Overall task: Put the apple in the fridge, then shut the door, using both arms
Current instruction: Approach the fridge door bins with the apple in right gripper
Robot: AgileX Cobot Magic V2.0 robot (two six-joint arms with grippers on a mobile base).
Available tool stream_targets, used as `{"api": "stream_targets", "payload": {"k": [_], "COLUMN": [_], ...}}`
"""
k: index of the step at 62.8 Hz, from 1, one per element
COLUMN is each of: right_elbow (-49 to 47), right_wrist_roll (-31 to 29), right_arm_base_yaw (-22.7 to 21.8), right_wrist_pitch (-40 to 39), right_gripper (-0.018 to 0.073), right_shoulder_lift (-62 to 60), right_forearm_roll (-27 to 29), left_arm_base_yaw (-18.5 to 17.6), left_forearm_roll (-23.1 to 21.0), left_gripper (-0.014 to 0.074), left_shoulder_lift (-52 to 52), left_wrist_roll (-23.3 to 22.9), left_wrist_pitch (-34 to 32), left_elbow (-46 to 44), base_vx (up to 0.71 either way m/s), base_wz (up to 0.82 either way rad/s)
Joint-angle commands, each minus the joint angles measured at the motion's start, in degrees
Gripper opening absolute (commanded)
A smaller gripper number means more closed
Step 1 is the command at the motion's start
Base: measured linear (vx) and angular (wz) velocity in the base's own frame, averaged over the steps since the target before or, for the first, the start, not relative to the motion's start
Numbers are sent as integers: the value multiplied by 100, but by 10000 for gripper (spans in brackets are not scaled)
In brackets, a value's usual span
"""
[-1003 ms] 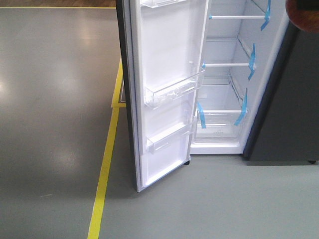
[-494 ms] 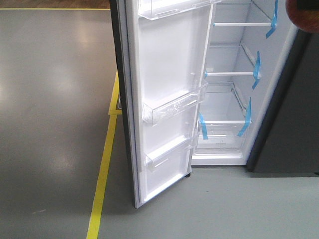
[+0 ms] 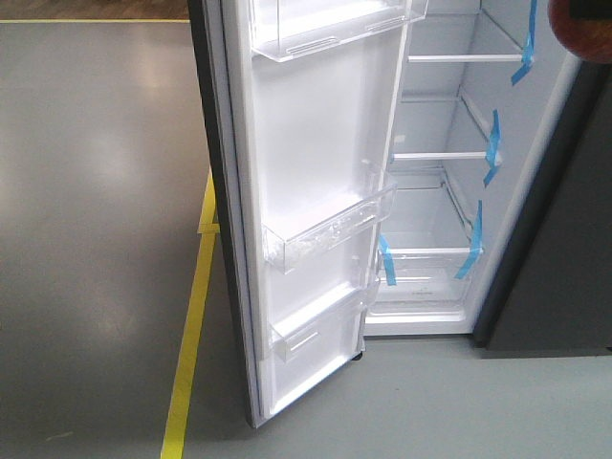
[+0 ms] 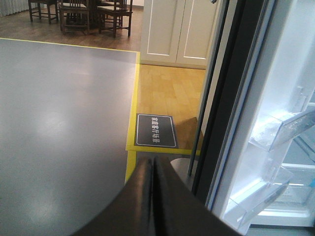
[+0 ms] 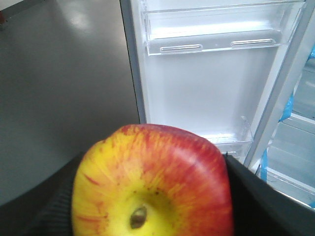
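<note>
While the door (image 3: 316,143) stands wide open, the right pincer (image 5: 152,209) clamps the apple (image 5: 157,167), well short of the door's white inner face, outside the fridge (image 3: 430,120). The left pincer (image 4: 152,162) is closed, empty, beside the door's dark outer edge.

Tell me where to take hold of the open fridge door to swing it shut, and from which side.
Probably grip the door's free vertical edge, around mid-height, coming from the dark outer side on the left with the left gripper. The door stands open, and its clear bins crowd the inner face.
</note>
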Motion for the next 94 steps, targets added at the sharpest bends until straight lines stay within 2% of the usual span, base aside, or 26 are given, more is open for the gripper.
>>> {"api": "stream_targets", "payload": {"k": [1, 94], "right_elbow": [-170, -170], "right_wrist_roll": [-72, -72], "right_arm_base_yaw": [-31, -31], "right_wrist_pitch": [-327, -327], "right_gripper": [-6, -6], "right_shoulder_lift": [-114, -114], "right_forearm_roll": [265, 265], "left_arm_base_yaw": [8, 8], "left_forearm_roll": [-13, -13], "left_gripper": [-6, -6], "left_shoulder_lift": [-36, -36], "left_wrist_roll": [-42, -42], "left_wrist_pitch": [-399, -399], "left_elbow": [151, 151], "base_vx": [14, 9], "base_wz": [-2, 0]}}
